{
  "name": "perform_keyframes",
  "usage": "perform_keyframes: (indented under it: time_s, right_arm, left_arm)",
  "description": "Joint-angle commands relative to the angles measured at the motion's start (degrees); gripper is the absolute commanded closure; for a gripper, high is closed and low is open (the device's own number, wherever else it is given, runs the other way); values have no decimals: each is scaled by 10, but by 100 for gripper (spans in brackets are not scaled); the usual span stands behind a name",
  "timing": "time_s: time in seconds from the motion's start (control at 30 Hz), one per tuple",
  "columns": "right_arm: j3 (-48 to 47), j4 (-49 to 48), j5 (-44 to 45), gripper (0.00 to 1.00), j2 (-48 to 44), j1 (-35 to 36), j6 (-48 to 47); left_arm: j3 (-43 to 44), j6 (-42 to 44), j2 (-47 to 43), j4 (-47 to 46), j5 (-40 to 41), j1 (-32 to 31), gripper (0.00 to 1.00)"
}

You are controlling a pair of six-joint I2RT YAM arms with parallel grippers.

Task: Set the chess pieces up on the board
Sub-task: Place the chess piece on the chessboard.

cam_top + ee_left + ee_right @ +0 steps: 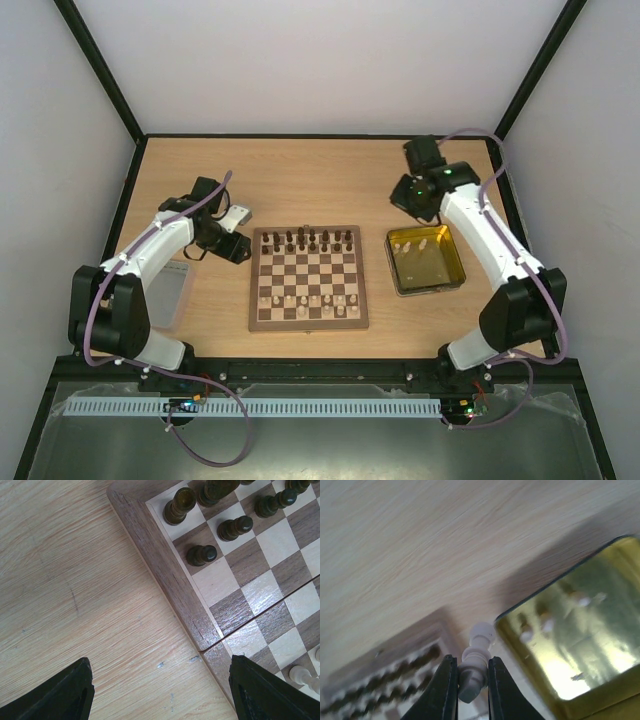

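The board (308,300) lies mid-table, with dark brown chess pieces (305,240) on its two far rows and pale cream pieces (305,302) on its near rows. My left gripper (240,252) is open and empty, low over the table at the board's left edge. In the left wrist view (160,690) its fingers straddle bare table and the board's border (165,575), with dark pieces (201,555) beyond. My right gripper (408,200) hangs above the table by the tray's far left corner. In the right wrist view (471,680) it is shut on a cream piece (476,657).
A shiny yellow metal tray (452,282) right of the board holds a few cream pieces (421,243); it also shows in the right wrist view (600,700). A grey translucent lid (170,293) lies left of the board by the left arm. Black frame posts edge the table.
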State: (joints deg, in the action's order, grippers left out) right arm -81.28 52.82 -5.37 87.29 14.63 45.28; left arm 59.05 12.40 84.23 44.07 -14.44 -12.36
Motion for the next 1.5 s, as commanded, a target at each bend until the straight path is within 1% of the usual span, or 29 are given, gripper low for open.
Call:
perform_keyframes:
  time_s: [0.0,0.13,0.3,0.47,0.53,0.97,1.2,1.47]
  right_arm:
    - [-45,100,17,98,-2,97,-14]
    - [-61,129,8,98,17,196,-18]
    - [-75,153,18,98,55,318,-6]
    - [-58,147,-3,98,83,398,2]
    - [-56,149,-5,98,91,419,2]
    - [-39,147,-23,98,108,470,2]
    - [1,109,-29,98,113,473,5]
    - [6,85,-37,98,129,472,0]
  left_arm:
    - [-3,-1,4,9,6,-1,25]
    - [-3,-2,1,9,9,-1,25]
    - [-4,-2,1,8,12,-1,25]
    - [-4,-4,0,8,13,-1,25]
    - [-4,-4,-1,7,14,-1,25]
    - [-6,-4,-3,7,14,-1,25]
    - [-5,-5,-6,6,16,-1,25]
    - [-5,-4,-4,6,16,-1,25]
